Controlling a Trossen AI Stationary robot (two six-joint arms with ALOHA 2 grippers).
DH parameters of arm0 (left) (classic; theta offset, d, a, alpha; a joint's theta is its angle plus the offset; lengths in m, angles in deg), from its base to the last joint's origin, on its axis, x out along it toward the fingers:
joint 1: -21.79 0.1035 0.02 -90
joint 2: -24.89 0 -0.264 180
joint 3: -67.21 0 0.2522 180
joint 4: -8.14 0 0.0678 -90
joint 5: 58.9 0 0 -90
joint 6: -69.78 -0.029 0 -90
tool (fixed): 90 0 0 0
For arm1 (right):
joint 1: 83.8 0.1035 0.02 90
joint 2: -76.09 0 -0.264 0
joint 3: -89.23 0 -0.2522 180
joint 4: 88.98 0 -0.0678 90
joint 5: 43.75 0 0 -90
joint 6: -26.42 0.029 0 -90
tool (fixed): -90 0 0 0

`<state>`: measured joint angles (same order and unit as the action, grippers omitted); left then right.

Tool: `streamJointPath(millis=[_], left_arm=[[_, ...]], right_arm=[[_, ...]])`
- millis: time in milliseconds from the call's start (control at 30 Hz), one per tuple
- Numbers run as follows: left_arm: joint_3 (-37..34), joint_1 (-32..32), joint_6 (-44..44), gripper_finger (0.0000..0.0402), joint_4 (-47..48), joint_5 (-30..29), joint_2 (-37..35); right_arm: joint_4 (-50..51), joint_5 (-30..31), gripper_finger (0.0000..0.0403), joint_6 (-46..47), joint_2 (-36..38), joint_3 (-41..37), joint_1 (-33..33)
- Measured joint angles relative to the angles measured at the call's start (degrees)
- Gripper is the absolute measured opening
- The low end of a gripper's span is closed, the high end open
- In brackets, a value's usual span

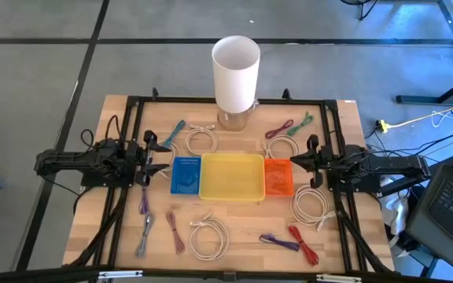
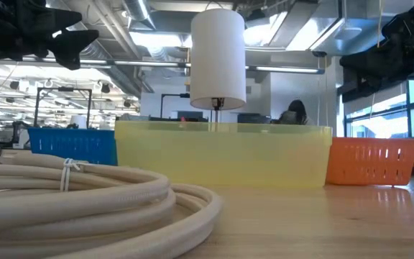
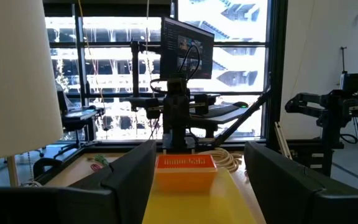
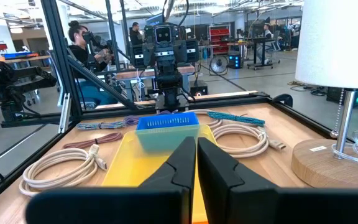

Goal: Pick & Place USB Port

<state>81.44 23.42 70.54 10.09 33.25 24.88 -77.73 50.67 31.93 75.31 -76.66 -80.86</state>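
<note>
The left gripper (image 1: 166,167) hangs above the table with its fingers (image 3: 132,174) spread wide and nothing between them, at the left end of a row of three trays. The right gripper (image 1: 296,160) faces it from the other end of the row, its two fingers (image 4: 185,163) pressed together on nothing.

Between the two grippers, the blue basket (image 1: 185,174), the yellow tray (image 1: 231,177) and the orange basket (image 1: 278,177) sit side by side in the middle of the wooden table (image 1: 120,118), the yellow one touching both neighbours. None of the three can be seen to hold anything.

The USB cables lie scattered around the trays. A white coil (image 1: 201,139) rests behind the blue basket; another white coil (image 1: 281,146) sits behind the orange one. A third coil (image 1: 314,206) lies near the table's right edge, under the right arm, and a fourth (image 1: 209,237) near the front edge. A teal cable (image 1: 174,132) lies toward the back left; a red one (image 1: 279,127) and a green one (image 1: 302,123) toward the back right. Purple and grey bundles (image 1: 145,220) lie by the front left, a maroon bundle (image 1: 175,231) beside them, and purple (image 1: 279,241) and red (image 1: 304,243) bundles toward the front right.

A white-shaded lamp (image 1: 235,72) stands on a round wooden base at the middle of the back edge. In the room beyond the table's left edge, a seated person (image 4: 84,45) shows in the right wrist view.
</note>
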Motion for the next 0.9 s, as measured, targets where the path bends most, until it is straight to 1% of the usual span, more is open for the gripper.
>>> streamJointPath(millis=[900], left_arm=[[0.00,-0.02,0.00,0.0240,0.00,0.00,0.00]], right_arm=[[-0.01,0.02,0.0021,0.00,0.01,0.00,-0.02]])
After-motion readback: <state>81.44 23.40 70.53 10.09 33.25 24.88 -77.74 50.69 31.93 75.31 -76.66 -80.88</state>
